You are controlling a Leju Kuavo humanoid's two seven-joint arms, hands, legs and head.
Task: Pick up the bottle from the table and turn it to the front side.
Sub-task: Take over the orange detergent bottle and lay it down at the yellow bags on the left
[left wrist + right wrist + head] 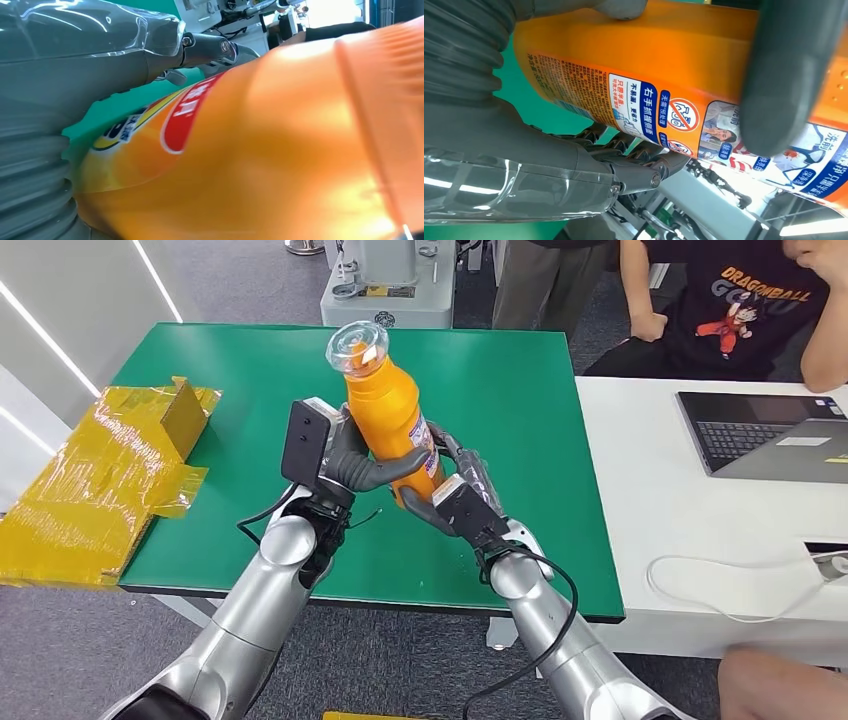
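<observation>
Bottle (385, 415), orange with a clear cap, is held up above the green counter (520, 390), tilted so its cap leans toward the far left. Both hands are at it at once. The open left hand (345, 465) has its dark thumb (385, 470) across the near side of the lower body, and the right hand (455, 495) clasps the base from the right. In the left wrist view the bottle (260, 150) lies close against the ribbed cover, its red and yellow label edge showing. In the right wrist view the bottle (649, 60) shows a blue and white printed label, with a thick grey thumb (786, 75) pressed across it and darker fingers (634, 167) curled beneath (the print is too small to read surely).

A crumpled yellow box (105, 480) lies at the counter's left edge, partly hanging off it. To the right stands a white desk (650, 500) with a grey laptop (770, 435) and a white cable (720, 590). A person in a black printed shirt (745, 305) sits at the far right, behind the desk.
</observation>
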